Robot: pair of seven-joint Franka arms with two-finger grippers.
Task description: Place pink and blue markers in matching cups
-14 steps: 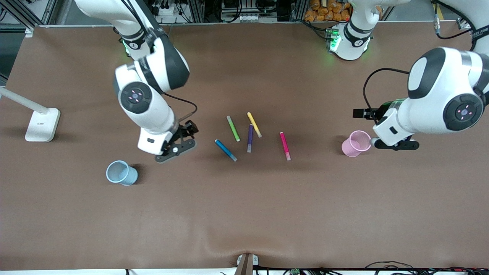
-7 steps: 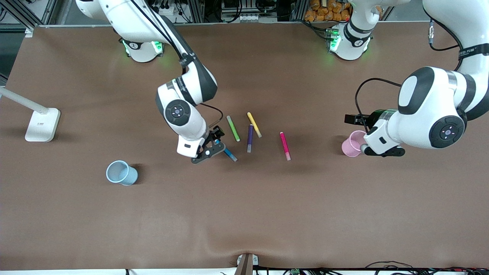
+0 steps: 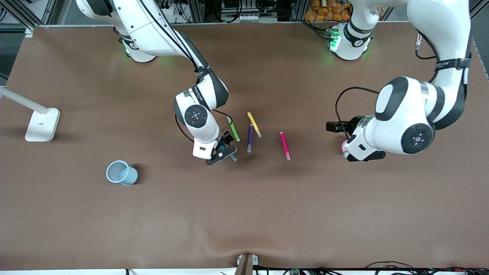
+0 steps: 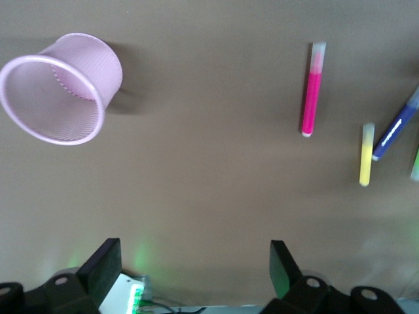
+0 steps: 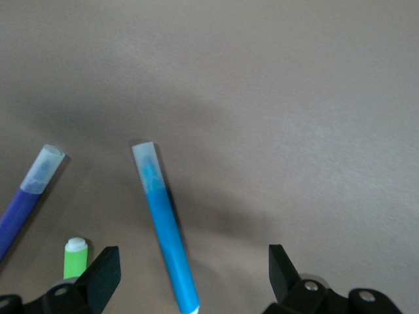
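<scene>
From the front camera I see my right gripper [image 3: 223, 152] low over the blue marker [image 3: 232, 157], which it mostly hides; only the marker's pale end pokes out, lying on the table [image 3: 244, 214] just beside the purple pen [image 3: 250, 138]. The green pen [image 3: 233, 129] and yellow pen [image 3: 254, 124] lie farther from the camera, and the pink marker [image 3: 285, 146] lies flat toward the left arm's end of that cluster. The blue cup [image 3: 121, 173] stands well apart toward the right arm's end. My left gripper [image 3: 363, 152] hangs over the pink cup [image 3: 344, 145], of which I see only a sliver

In the left wrist view my fingers [image 4: 101, 265] stand wide apart with nothing between them; the pink cup [image 4: 62, 98] sits open-mouthed on the table, well apart from the pink marker [image 4: 312, 91], yellow pen [image 4: 366, 155] and purple pen [image 4: 396, 125]

In the right wrist view my fingers [image 5: 105, 271] are spread wide, and the blue marker [image 5: 165, 226] lies on the table between them, untouched, with the purple pen [image 5: 29, 196] and a green pen tip [image 5: 74, 258] beside it
</scene>
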